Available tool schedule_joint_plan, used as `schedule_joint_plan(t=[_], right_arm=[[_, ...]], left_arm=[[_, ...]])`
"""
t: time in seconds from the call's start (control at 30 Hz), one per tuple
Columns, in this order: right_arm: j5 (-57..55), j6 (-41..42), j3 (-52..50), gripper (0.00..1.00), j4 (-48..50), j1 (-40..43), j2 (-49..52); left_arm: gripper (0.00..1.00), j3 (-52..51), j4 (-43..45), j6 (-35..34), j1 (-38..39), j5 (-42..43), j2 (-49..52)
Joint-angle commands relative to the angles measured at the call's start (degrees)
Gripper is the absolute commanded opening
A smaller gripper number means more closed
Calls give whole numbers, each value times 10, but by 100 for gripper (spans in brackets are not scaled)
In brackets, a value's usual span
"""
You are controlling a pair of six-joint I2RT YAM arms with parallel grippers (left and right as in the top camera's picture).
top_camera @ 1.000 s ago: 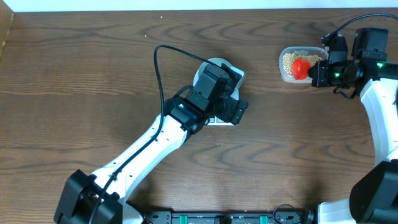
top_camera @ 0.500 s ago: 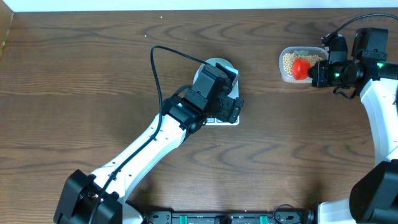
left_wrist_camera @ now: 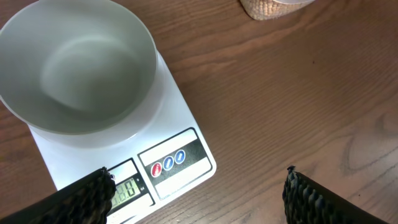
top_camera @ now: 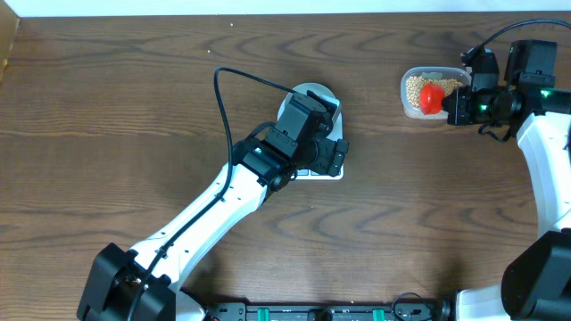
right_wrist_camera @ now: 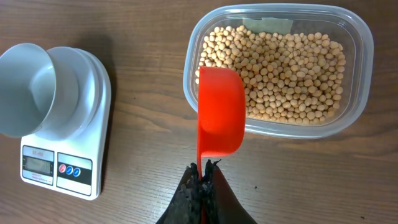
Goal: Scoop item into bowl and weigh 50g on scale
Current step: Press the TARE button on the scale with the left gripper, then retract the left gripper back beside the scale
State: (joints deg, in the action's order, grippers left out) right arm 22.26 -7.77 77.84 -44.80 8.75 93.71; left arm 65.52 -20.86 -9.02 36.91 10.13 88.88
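The pale bowl (left_wrist_camera: 74, 68) stands empty on the white scale (left_wrist_camera: 186, 177), whose display is lit. Both also show in the right wrist view, the bowl (right_wrist_camera: 31, 87) on the scale (right_wrist_camera: 59, 168). My left gripper (left_wrist_camera: 196, 196) is open and empty, hovering over the scale's front edge. In the overhead view it (top_camera: 328, 157) covers most of the scale. My right gripper (right_wrist_camera: 204, 174) is shut on the handle of a red scoop (right_wrist_camera: 221, 112), held empty over the near rim of the clear tub (right_wrist_camera: 354, 112) of tan beans (right_wrist_camera: 292, 74).
The tub (top_camera: 412, 105) sits at the far right of the wooden table, near the back edge. A black cable (top_camera: 227, 89) loops above the left arm. The table's left edge (top_camera: 9, 53) is at far left.
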Motion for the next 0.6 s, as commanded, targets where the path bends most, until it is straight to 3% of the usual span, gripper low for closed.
schedule_joint_plan(t=[0.0,0.57], right_arm=[[2,-4,11,1,0,-2,4],[2,-4,11,1,0,-2,4]], left_arm=[[89,8,-4,-3,-2,-8,-9],[89,8,-1,-27,-20,-8,-9]])
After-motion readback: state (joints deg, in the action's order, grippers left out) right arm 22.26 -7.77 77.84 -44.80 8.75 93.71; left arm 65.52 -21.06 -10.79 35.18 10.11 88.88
